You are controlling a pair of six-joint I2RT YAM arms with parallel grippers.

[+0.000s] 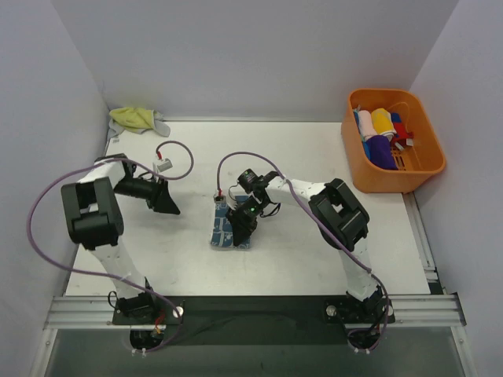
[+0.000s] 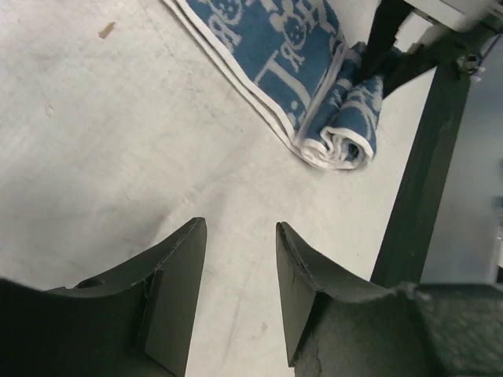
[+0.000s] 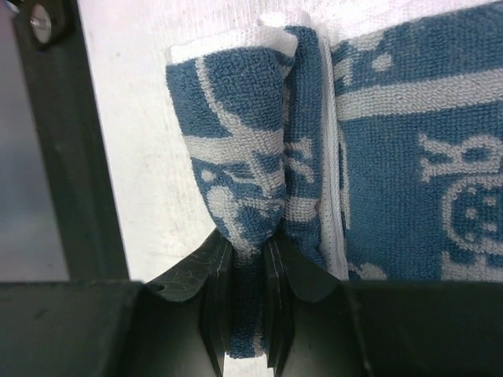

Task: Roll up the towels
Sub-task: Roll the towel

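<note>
Barely started: our right claw (image 3: 247,255) pinches the blue towel (image 3: 409,141), one turn rolled, rest flat beyond; left claw (image 2: 240,236) gapes empty; yellow towel (image 1: 135,118) far off, unrolled.

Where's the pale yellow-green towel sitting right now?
In the top view, the crumpled pale yellow-green cloth towel lies at the far-left corner of the white table, beyond the left claw and well apart from the blue-and-white patterned towel.
</note>
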